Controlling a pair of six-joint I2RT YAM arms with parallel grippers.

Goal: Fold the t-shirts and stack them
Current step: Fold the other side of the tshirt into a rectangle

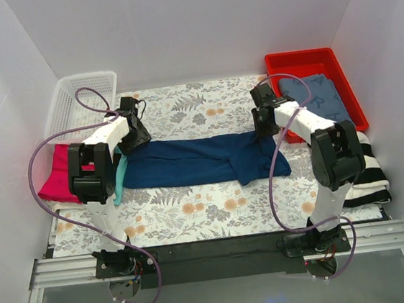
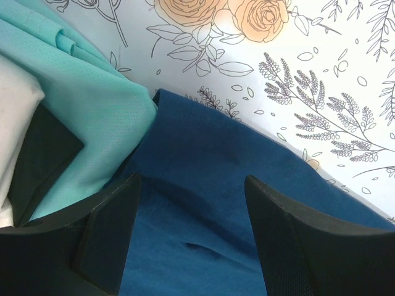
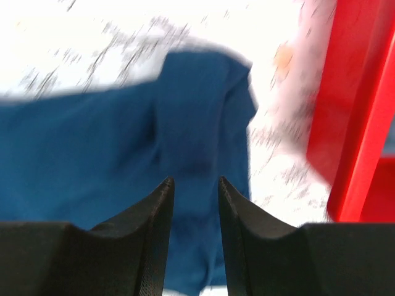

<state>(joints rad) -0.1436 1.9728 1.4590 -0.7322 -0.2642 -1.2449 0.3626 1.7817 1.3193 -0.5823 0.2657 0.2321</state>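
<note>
At navy tee point(image 1: 203, 160) far corners: left gripper point(image 2: 191, 183) wide, right gripper point(image 3: 195, 183) barely parted.

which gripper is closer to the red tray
Right. The right gripper is over the navy t-shirt's right end, just left of the red tray. The left gripper is far off, over the shirt's left end.

Floral table point(image 1: 208, 209) — navy t-shirt point(image 1: 188, 161), red tray point(image 1: 300, 56), basket point(image 1: 66, 100).
</note>
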